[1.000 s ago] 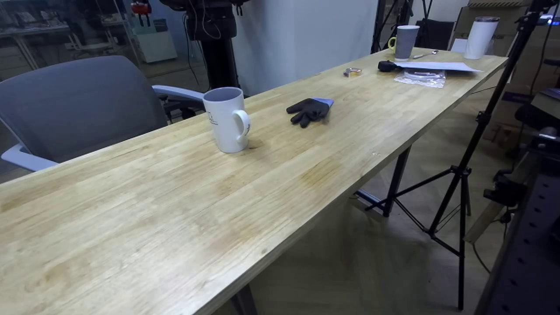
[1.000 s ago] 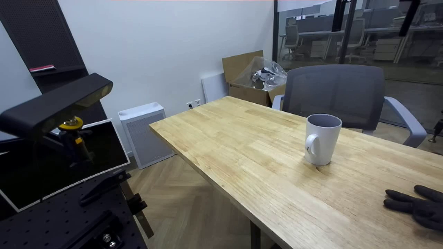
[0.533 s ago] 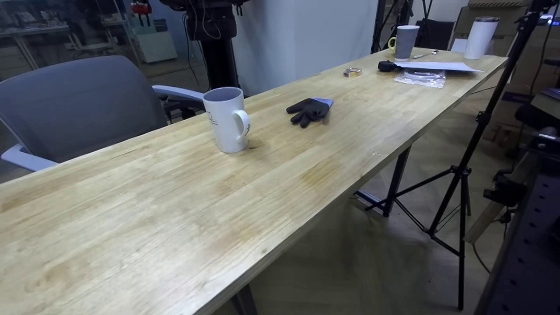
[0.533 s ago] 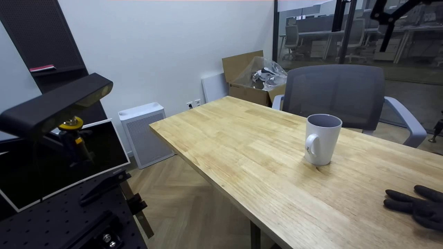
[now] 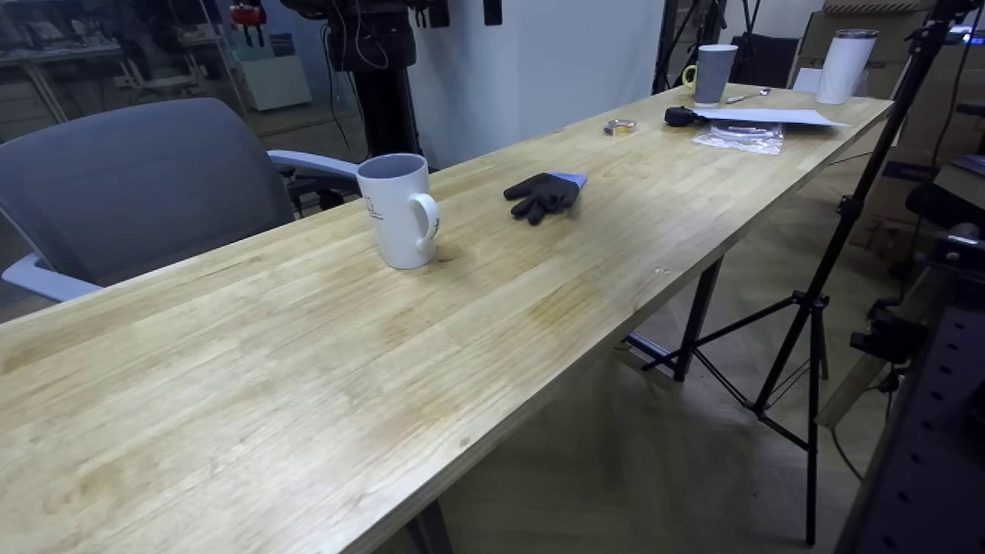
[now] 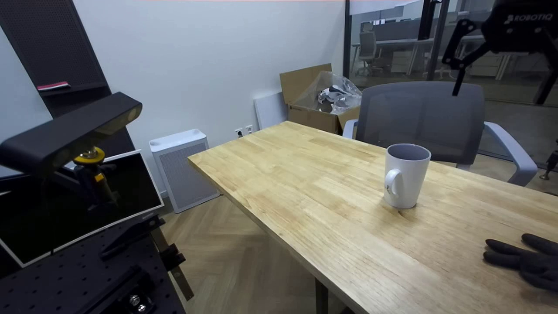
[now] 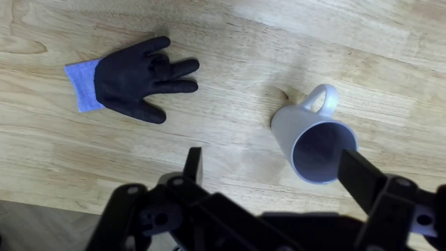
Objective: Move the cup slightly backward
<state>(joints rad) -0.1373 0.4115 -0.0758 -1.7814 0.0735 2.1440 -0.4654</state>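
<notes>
The cup, a white mug with a looped handle and a dark inside, stands upright on the wooden table in both exterior views (image 5: pixel 396 223) (image 6: pixel 408 183). In the wrist view the cup (image 7: pixel 291 127) lies right of centre, its handle toward the top. My gripper is open and empty, with its fingers wide apart (image 7: pixel 271 153). In an exterior view the gripper (image 6: pixel 498 98) hangs above the table level, higher than the cup and to its right. Its fingertips (image 5: pixel 465 14) also show at the top edge of an exterior view. In the wrist view one finger overlaps the cup's rim; no contact shows.
A black glove with a blue cuff (image 7: pixel 127 80) lies on the table (image 5: pixel 308 369) near the cup. An office chair (image 6: pixel 420 117) stands behind the table edge by the cup. Farther along are a grey cup (image 5: pixel 714 77), a white tumbler (image 5: pixel 846 69) and paper (image 5: pixel 769 116).
My gripper has come down and leftward into an exterior view, and its fingertips now show at the top of both exterior views. The cup and glove have not moved.
</notes>
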